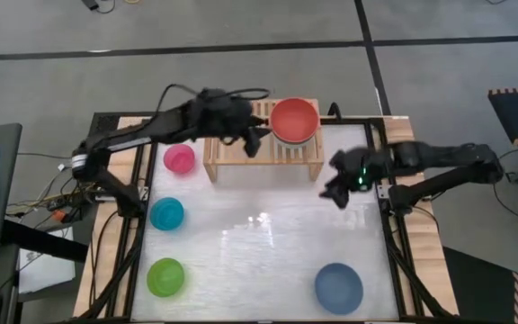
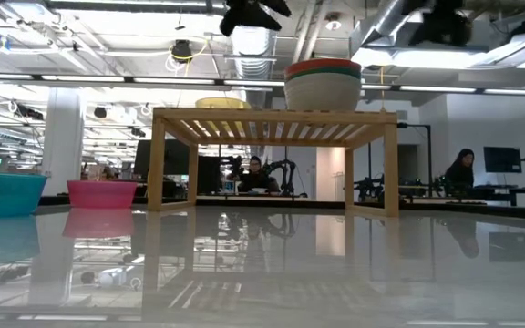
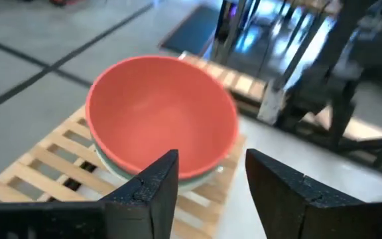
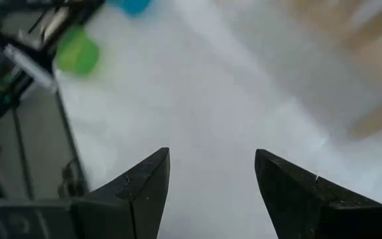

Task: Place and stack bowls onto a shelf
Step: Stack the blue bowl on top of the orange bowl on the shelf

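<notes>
A red bowl (image 1: 294, 119) sits nested on top of a stack (image 2: 323, 84) of larger bowls on the right part of the light-wood shelf (image 1: 232, 148). It also shows in the left wrist view (image 3: 161, 119). My left gripper (image 1: 255, 142) is open and empty, above the shelf's front edge, left of the stack. My right gripper (image 1: 335, 191) is open and empty over the table, right of the shelf. A pink bowl (image 1: 179, 158), a cyan bowl (image 1: 166, 213), a lime green bowl (image 1: 165, 276) and a blue bowl (image 1: 338, 287) stand on the table.
The white table (image 1: 259, 243) has free room in its middle. A yellow bowl (image 2: 223, 103) shows on the shelf top in the low view. Cables and a rack (image 1: 7, 198) lie left of the table. People sit in the room beyond (image 2: 461, 169).
</notes>
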`<state>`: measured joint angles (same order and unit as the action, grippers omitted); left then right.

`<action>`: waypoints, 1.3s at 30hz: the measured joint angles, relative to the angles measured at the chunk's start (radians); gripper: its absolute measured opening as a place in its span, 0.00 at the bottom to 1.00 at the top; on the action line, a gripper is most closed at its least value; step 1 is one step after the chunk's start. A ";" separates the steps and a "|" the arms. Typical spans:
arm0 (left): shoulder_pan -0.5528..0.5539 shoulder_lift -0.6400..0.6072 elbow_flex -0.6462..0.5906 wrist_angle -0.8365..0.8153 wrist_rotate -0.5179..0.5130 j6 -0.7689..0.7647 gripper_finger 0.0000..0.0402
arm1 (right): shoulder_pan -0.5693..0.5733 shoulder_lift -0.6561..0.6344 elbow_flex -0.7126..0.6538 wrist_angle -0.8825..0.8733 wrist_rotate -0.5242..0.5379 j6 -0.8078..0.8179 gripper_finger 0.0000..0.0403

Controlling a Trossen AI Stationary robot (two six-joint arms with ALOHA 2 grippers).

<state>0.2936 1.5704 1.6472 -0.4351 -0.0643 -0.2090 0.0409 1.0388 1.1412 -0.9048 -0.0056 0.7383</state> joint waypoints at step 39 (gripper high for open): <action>-0.227 -0.521 -0.535 0.102 -0.307 -0.078 0.39 | 0.645 0.567 -0.187 0.176 -0.073 0.416 0.30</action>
<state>0.0667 1.0491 1.1126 -0.3329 -0.3714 -0.2868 0.6857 1.6060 0.9542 -0.7288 -0.0788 1.1546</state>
